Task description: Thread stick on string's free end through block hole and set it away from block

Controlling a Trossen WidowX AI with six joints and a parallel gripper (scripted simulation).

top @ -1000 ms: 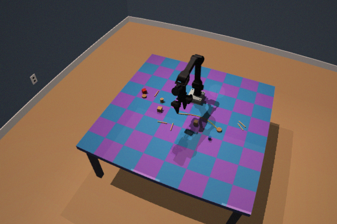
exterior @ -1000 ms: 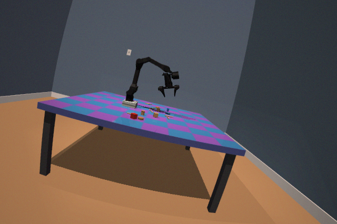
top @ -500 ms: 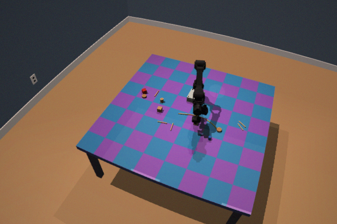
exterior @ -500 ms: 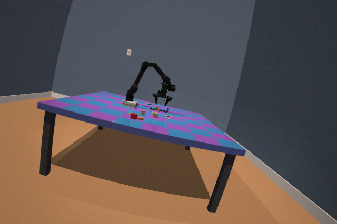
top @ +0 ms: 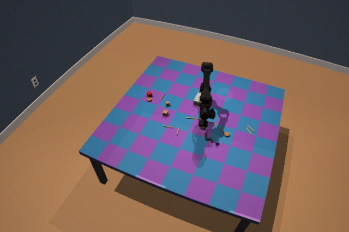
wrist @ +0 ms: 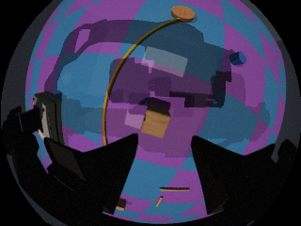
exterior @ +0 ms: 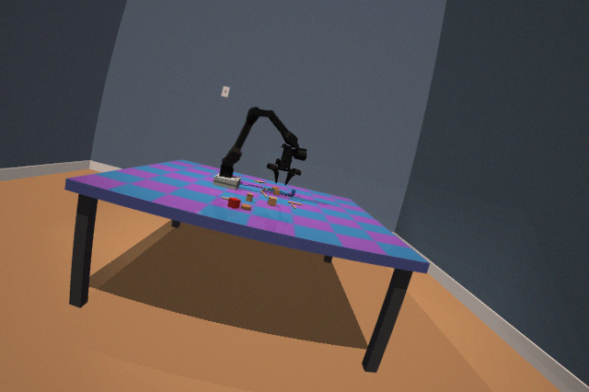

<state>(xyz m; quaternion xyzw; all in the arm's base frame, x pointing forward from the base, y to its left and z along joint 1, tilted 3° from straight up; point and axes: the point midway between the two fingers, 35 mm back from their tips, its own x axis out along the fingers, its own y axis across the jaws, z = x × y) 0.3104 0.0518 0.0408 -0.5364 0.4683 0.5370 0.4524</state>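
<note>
My gripper [exterior: 282,183] [wrist: 165,139] points down above the table, open and empty, its fingers partly spread. A wooden block [top: 203,128] [exterior: 275,190] [wrist: 156,123] sits on the table below it, apart from the fingers; its hole cannot be made out. The round wooden button [top: 227,134] [wrist: 182,13] lies to the right in the top view. From it the string [top: 218,126] [wrist: 106,99] curves past the block. The stick [top: 191,117] on its free end lies on the table on the arm-base side of the block; in the wrist view it is hidden behind a finger.
A blue cylinder [top: 217,142] [exterior: 293,192] [wrist: 238,58] stands near the block. Loose sticks lie left [top: 168,126] and right [top: 250,128]. Further left are a wooden cube [top: 165,113] [exterior: 271,201], a small wooden cylinder [top: 167,103], a wooden disc [top: 149,99] and a red cube [top: 149,93] [exterior: 233,202].
</note>
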